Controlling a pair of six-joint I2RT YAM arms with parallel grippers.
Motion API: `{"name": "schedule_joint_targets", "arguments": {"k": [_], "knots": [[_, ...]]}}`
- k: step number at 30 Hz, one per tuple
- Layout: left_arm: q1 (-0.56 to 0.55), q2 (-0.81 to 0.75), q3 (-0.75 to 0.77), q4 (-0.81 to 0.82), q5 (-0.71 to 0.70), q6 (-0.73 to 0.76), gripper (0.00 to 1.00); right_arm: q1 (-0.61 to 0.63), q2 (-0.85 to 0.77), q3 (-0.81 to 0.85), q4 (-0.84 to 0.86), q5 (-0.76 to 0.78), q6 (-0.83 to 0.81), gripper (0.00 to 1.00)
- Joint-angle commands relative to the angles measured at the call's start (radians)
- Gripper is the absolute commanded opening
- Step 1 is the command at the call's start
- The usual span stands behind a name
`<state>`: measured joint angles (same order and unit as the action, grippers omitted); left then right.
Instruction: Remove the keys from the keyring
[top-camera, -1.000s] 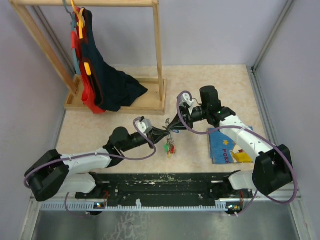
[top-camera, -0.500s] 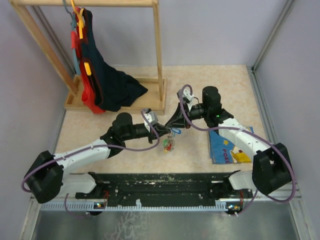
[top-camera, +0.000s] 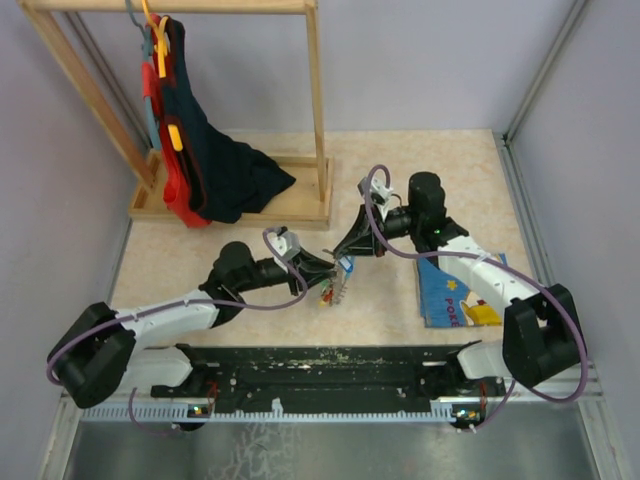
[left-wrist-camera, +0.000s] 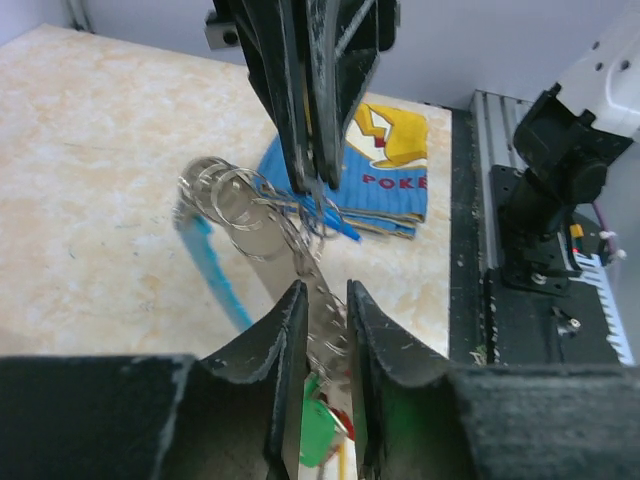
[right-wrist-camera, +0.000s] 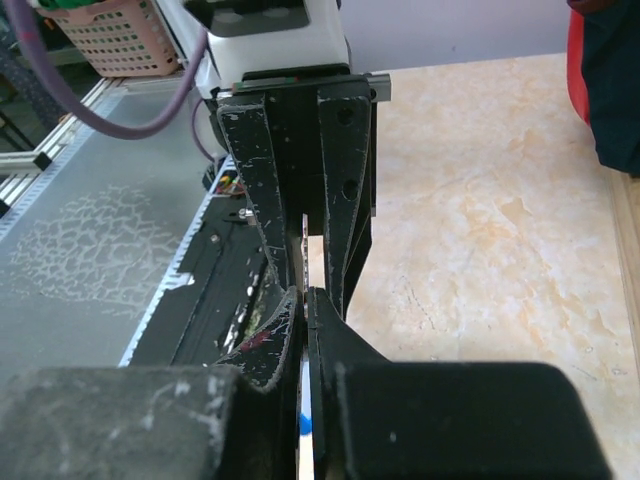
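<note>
Nearest, the keys (top-camera: 328, 292) hang in a coloured bunch low over the table (top-camera: 400, 170), the green key (left-wrist-camera: 318, 432) lowest in the left wrist view; none is off, and whether they touch the surface I cannot tell. Just beyond them is the left gripper (left-wrist-camera: 326, 295), jaws parted narrowly, with the chain of the keyring (left-wrist-camera: 228, 192) running up through the gap, apparently unpinched. Farther on, the right gripper (left-wrist-camera: 312, 185) is clamped tight on the silvery rings, holding the lot aloft. A blue printed cloth (left-wrist-camera: 395, 150) lies to the right, and a clothes rack (top-camera: 317, 110) stands far left. Likely step: a regrasp. Next, the left jaws need to pinch one key head and work it round the split ring while the right holds firm.
</note>
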<state>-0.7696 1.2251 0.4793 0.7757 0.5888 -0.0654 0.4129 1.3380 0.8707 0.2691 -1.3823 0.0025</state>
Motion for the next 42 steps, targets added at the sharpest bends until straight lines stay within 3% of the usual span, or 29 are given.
{"name": "schedule_joint_targets", "arguments": {"k": [1,5,10,32,42], "knots": [[0.001,-0.003,-0.089,0.310,0.028,-0.112,0.30,-0.011,-0.048,0.041,0.023,-0.089,-0.043,0.00],[0.002,0.028,-0.159,0.507,0.018,-0.147,0.36,-0.013,-0.046,0.057,-0.064,-0.102,-0.118,0.00],[-0.001,0.071,-0.195,0.664,0.014,-0.158,0.37,-0.013,-0.041,0.085,-0.200,-0.097,-0.237,0.00],[-0.054,0.221,-0.205,0.779,-0.141,-0.164,0.35,-0.013,-0.033,0.084,-0.209,-0.103,-0.252,0.00],[-0.058,0.304,-0.189,0.854,-0.120,-0.215,0.28,-0.013,-0.030,0.083,-0.209,-0.101,-0.253,0.00]]}}
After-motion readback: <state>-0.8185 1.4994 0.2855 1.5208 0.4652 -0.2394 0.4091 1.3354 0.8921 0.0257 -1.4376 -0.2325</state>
